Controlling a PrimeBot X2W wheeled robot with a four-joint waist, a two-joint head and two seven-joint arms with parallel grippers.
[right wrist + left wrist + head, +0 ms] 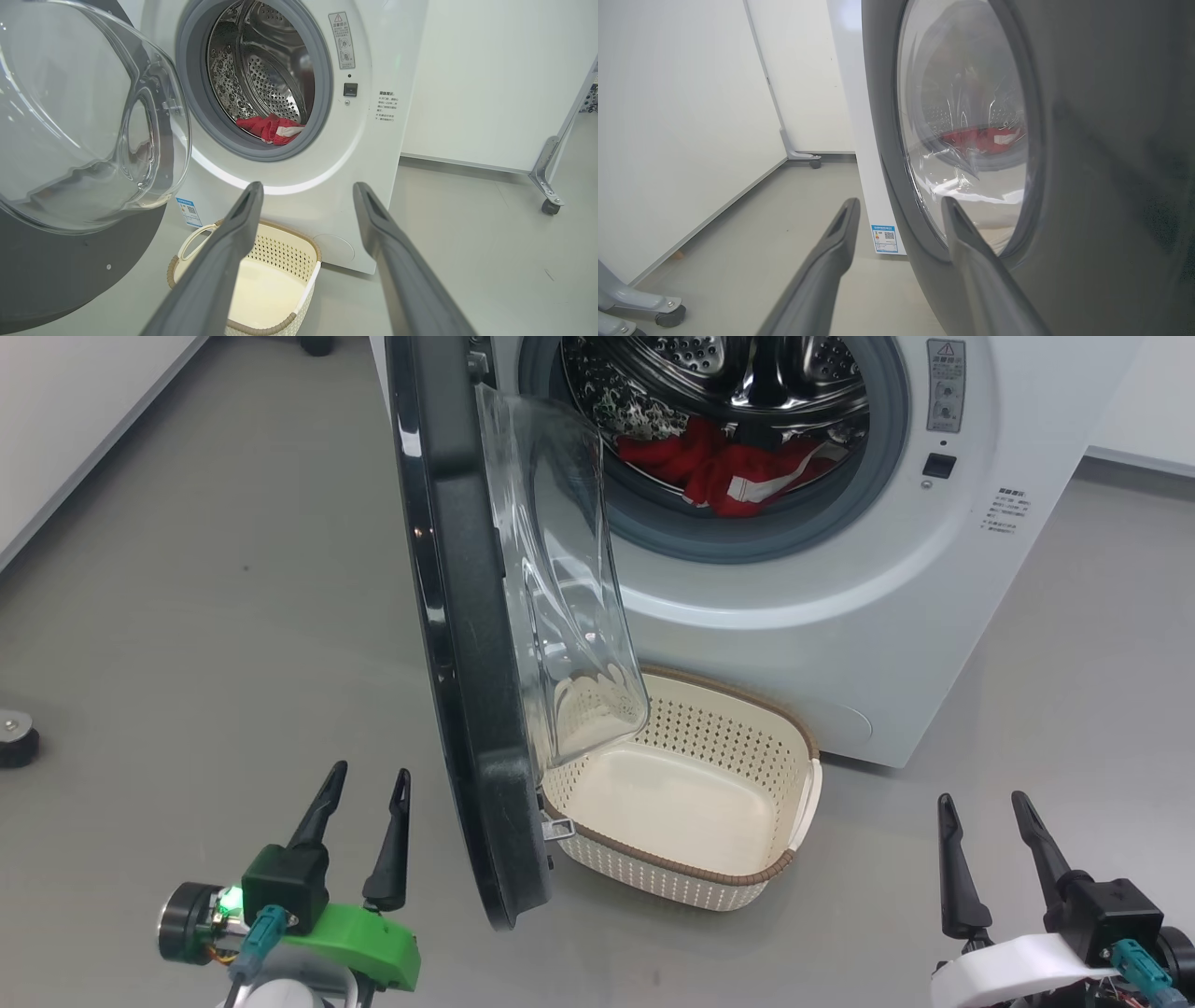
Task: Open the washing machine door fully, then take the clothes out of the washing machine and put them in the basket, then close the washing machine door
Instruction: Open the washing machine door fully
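Two grippers, both with fingers spread wide and nothing between them. We note the left gripper (371, 770) low at our left, fingers pointing up, near the outer side of the washing machine door (457, 616) but apart from it. In its wrist view the door's dark outer face stands close on the right. The right gripper (982, 797) hangs at the lower right over the grey floor (233, 569), well apart from the basket (747, 877).

We see the door swung out from the washing machine (822, 616), nearly edge-on to the head camera. Its clear bowl window bulges toward the basket side and overlaps the basket's left end in that view.

The basket sits on the floor just before the machine's front, below the round opening, with its cream bottom showing bare.

The clothes (738, 471), red with white trim, lie crumpled low in the steel drum, right behind the grey rubber ring.
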